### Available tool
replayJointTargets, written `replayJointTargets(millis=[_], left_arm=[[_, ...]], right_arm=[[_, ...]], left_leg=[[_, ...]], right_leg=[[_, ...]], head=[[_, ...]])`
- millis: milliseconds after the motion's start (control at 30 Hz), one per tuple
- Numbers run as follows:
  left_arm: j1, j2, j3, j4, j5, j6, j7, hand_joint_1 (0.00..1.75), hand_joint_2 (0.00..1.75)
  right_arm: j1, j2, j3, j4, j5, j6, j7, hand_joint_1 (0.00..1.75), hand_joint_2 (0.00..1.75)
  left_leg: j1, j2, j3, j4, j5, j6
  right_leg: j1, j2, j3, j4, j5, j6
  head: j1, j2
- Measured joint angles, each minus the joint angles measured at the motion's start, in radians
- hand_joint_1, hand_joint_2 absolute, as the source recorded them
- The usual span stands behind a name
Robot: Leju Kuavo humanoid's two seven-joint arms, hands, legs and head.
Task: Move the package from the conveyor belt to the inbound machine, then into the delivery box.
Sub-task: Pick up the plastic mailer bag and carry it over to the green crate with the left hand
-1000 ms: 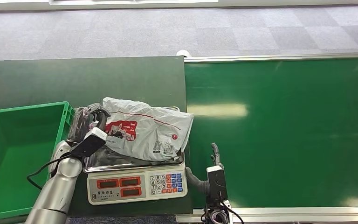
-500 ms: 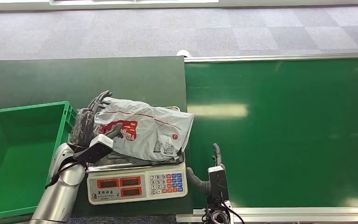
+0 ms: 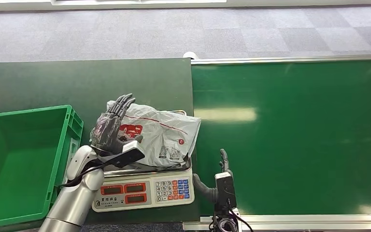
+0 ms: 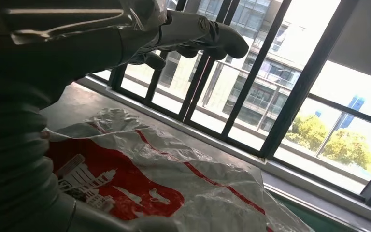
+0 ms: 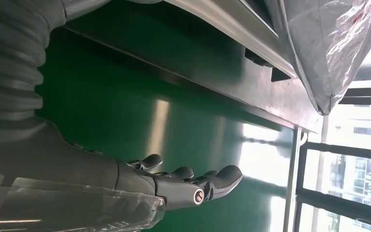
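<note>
The package (image 3: pixel 157 135) is seen lying on the scale (image 3: pixel 142 188); the left hand (image 3: pixel 110 129) has been moved from beside it to over its end, fingers spread, nothing held; a grab for the package seems likely next.

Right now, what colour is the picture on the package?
Red, printed on the white plastic package. The left wrist view shows it best, close up.

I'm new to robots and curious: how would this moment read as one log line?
package on scale | left hand open over it | right hand open, idle | grasp package next
</note>
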Motion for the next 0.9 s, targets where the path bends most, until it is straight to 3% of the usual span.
replayJointTargets(millis=[333, 400, 533, 900], left_arm=[[-0.079, -0.006, -0.078, 0.211, -0.07, -0.044, 0.013, 0.0, 1.75], [-0.096, -0.006, -0.088, 0.243, -0.075, -0.045, 0.009, 0.1, 1.75], [-0.118, -0.006, -0.104, 0.289, -0.082, -0.046, 0.003, 1.67, 1.75], [-0.135, -0.004, -0.113, 0.345, -0.072, -0.025, -0.021, 1.75, 1.75]], right_arm=[[-0.001, 0.004, 0.0, 0.001, 0.002, 0.0, 0.0, 0.0, 1.75], [-0.001, 0.004, 0.0, 0.001, 0.002, 0.0, 0.0, 0.0, 1.75], [-0.001, 0.004, 0.0, 0.002, 0.0, -0.001, 0.0, 0.0, 1.75], [0.0, 0.004, -0.002, 0.007, -0.001, -0.007, 0.0, 0.0, 1.75]], left_leg=[[0.0, 0.0, 0.0, 0.0, 0.0, 0.0], [0.0, 0.0, 0.0, 0.0, 0.0, 0.0], [0.0, 0.0, 0.001, 0.0, 0.0, 0.0], [0.0, 0.0, 0.002, 0.0, 0.0, 0.0]], right_leg=[[0.0, 0.0, 0.001, 0.0, 0.0, 0.0], [0.0, 0.0, 0.001, 0.0, 0.0, 0.0], [0.0, -0.001, 0.003, 0.0, 0.0, 0.0], [0.0, -0.001, 0.003, 0.0, 0.0, 0.0]], head=[[0.0, 0.0], [0.0, 0.0], [0.0, 0.0], [0.0, 0.0]])
